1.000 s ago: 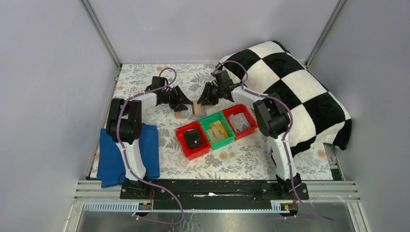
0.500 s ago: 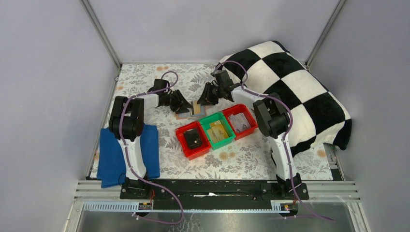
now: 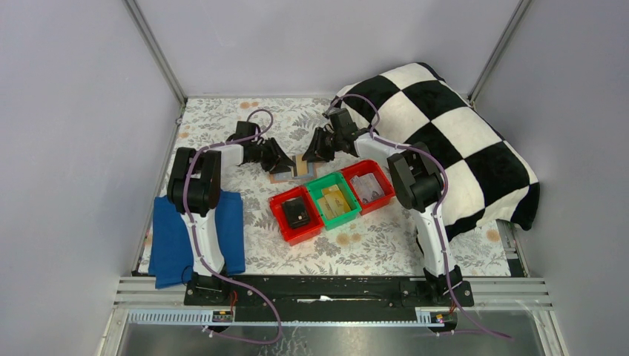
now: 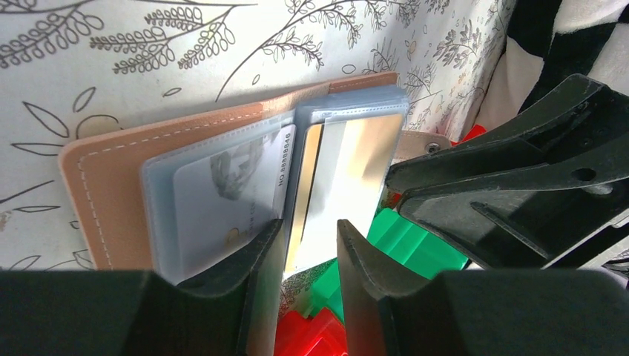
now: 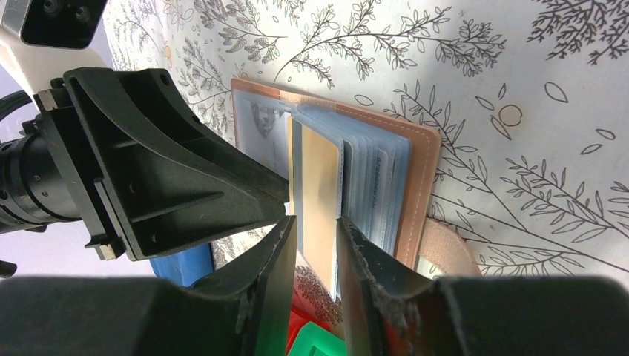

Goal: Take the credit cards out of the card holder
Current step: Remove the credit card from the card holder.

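Observation:
The salmon-pink card holder (image 3: 291, 170) lies open on the floral table between both grippers. Its clear sleeves hold the credit cards: a white one (image 4: 222, 200) lies flat on the left side, and grey-blue ones (image 5: 374, 182) are stacked on the right. One sleeve page with a tan card (image 5: 320, 185) stands up from the spine. My left gripper (image 4: 310, 226) is narrowly open, its fingers on either side of that raised page's (image 4: 348, 163) near edge. My right gripper (image 5: 317, 220) faces it from the other side, also narrowly open astride the same page. Gaps show beside the page.
Three bins stand just in front of the holder: a red one (image 3: 297, 215) with a black item, a green one (image 3: 335, 202) and a red one (image 3: 369, 187). A blue cloth (image 3: 172, 237) lies at the left, and a checkered blanket (image 3: 452, 141) at the right.
The left arm has come down a little and its jaws have narrowed around the raised page. The right jaws have also narrowed slightly. The holder has stayed put.

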Controlling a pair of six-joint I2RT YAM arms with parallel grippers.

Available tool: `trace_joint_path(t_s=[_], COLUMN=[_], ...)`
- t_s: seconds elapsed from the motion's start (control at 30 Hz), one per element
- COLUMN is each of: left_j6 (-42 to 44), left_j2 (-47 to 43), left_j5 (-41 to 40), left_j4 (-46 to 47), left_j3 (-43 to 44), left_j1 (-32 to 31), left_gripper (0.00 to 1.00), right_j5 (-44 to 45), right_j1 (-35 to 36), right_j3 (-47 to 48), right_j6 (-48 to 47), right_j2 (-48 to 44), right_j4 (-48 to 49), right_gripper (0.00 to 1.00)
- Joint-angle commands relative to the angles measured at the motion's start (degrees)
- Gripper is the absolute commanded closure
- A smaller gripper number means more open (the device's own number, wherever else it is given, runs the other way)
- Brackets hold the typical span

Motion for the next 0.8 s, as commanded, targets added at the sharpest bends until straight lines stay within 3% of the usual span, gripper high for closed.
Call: trace_joint_path(t_s=[0.0, 0.27, 0.77], left_j6=[1.38, 1.28, -1.22], left_j2=[0.18, -0.24, -0.83], left_j5=[-1.66, -1.93, 1.54], left_j4=[1.62, 1.96, 6.74], left_j3=[-0.75, -1.31, -3.34], left_j1=[0.59, 0.98, 1.57], left_gripper=[0.64, 0.65, 0.76], right_j5=[-1.54, -1.33, -1.22], right_j1=[1.02, 1.11, 1.33], right_j3=[0.36, 0.61, -0.01], right_j6=[0.11, 0.0, -0.03], right_j2=[1.28, 1.87, 3.26], right_j4=[1.21, 0.89, 0.65], right_gripper=[0.67, 0.82, 0.94])
